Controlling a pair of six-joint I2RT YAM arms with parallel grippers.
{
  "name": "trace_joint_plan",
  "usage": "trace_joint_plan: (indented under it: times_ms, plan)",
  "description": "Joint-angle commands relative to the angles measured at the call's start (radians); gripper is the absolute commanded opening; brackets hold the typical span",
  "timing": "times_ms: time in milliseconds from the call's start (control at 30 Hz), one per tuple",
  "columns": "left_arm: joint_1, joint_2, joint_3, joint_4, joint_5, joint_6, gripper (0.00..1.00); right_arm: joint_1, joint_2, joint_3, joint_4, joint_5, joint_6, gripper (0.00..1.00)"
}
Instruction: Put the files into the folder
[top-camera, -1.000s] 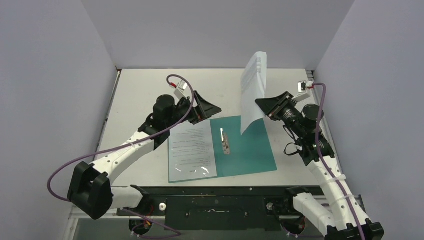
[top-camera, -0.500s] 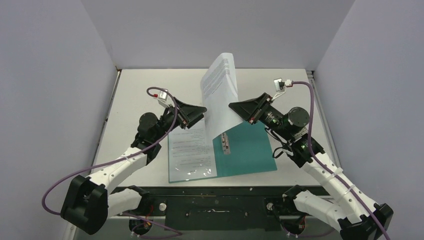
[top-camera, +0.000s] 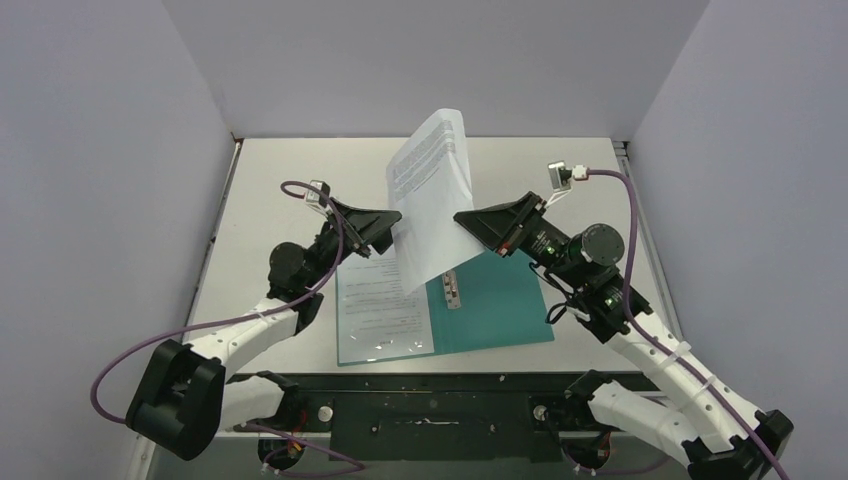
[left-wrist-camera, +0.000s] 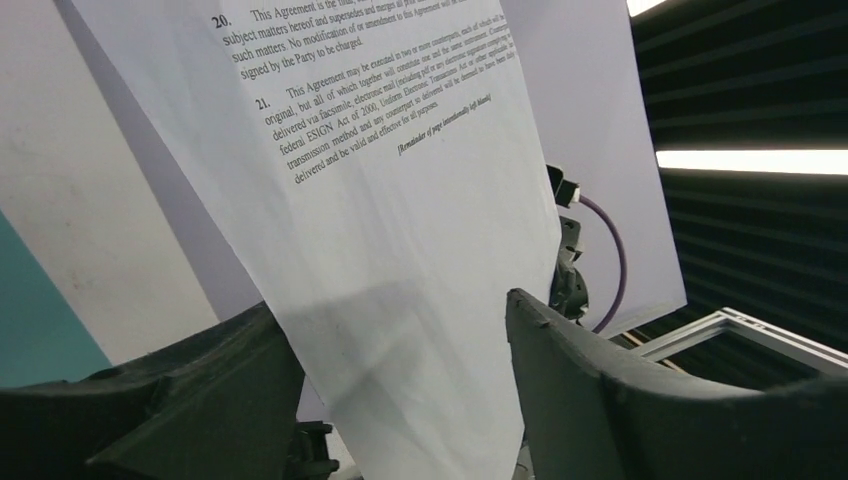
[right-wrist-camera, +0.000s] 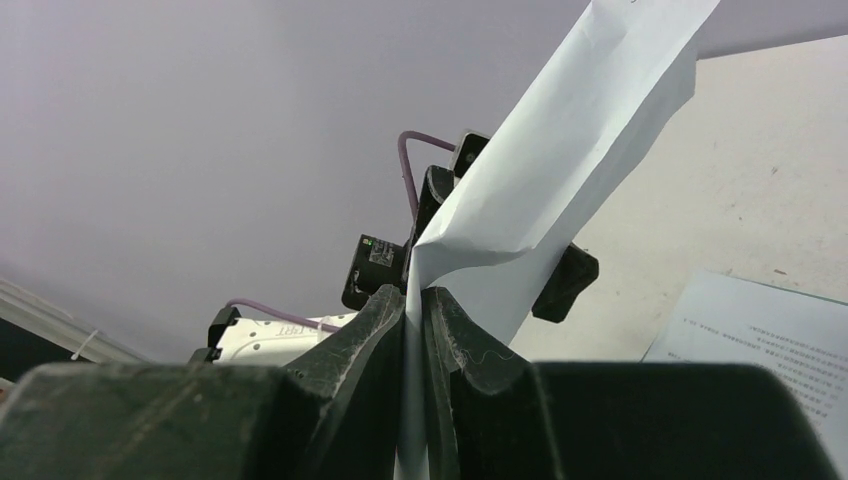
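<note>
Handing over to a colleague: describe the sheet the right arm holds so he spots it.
Above the open teal folder on the table, the right pincer pinches a white printed sheet by one edge. It alone stands up in the air; the other sheet lies flat in the folder.

Pale grey table (top-camera: 280, 180) w/ plain lilac-grey walls (top-camera: 400, 60) on three sides.

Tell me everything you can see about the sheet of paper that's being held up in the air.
The sheet is thin white paper printed with small black text; clauses 20 and 21 read in the left wrist view. It stands tilted in the air above the open teal folder, creased near the grip. The right gripper pinches it; part of it lies between the fingers of the open left gripper.
</note>
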Motion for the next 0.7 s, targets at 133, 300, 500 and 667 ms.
trace_joint_plan:
  times_ms: [133, 300, 500, 667]
  plan:
    - [0.007, -0.004, 0.001, 0.178, 0.041, -0.082, 0.40, 0.006, -0.068, -0.039, 0.014, 0.012, -0.026, 0.16]
    - [0.007, -0.013, 0.008, 0.164, 0.056, -0.078, 0.06, 0.006, -0.089, -0.042, -0.029, -0.003, -0.053, 0.16]
    - [0.007, -0.038, 0.031, 0.138, 0.077, -0.047, 0.00, 0.007, -0.120, -0.025, -0.118, -0.005, -0.136, 0.25]
    - [0.006, -0.062, 0.054, 0.123, 0.137, 0.002, 0.00, 0.007, -0.138, 0.003, -0.214, -0.001, -0.225, 0.42]
